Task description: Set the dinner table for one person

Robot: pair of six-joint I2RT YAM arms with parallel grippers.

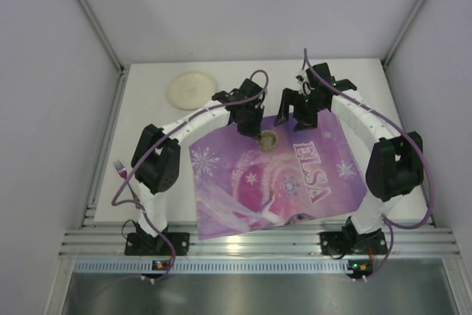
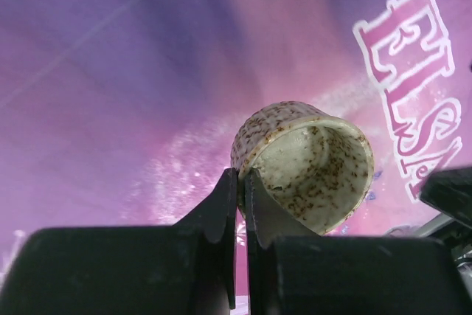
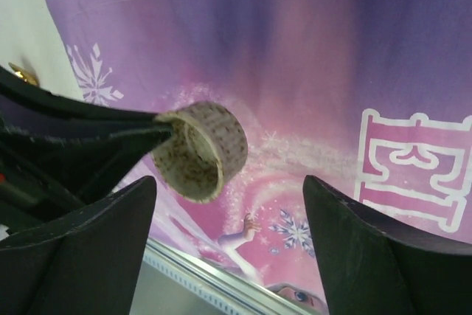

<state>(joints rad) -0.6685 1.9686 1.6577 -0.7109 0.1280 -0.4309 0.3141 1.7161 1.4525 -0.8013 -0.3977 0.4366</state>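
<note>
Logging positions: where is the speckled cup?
Top view, centre: the cup is over the placemat near its far edge, rim pinched by the left gripper, right gripper beside it.

White-linked left arm (image 1: 193, 116) and right arm (image 1: 359, 118), black joint housings, black wedge jaws, looping purple cables (image 1: 258, 73).

Both arms reach forward and fold inward, wrists near each other. Left arm (image 1: 158, 156): left pincer (image 2: 241, 182) tilted downward, fingers pinched together on the rim of a speckled cup (image 2: 317, 167). Right arm (image 1: 391, 164): right pincer (image 3: 228, 182) angled down just beside it, jaws spread wide.
</note>
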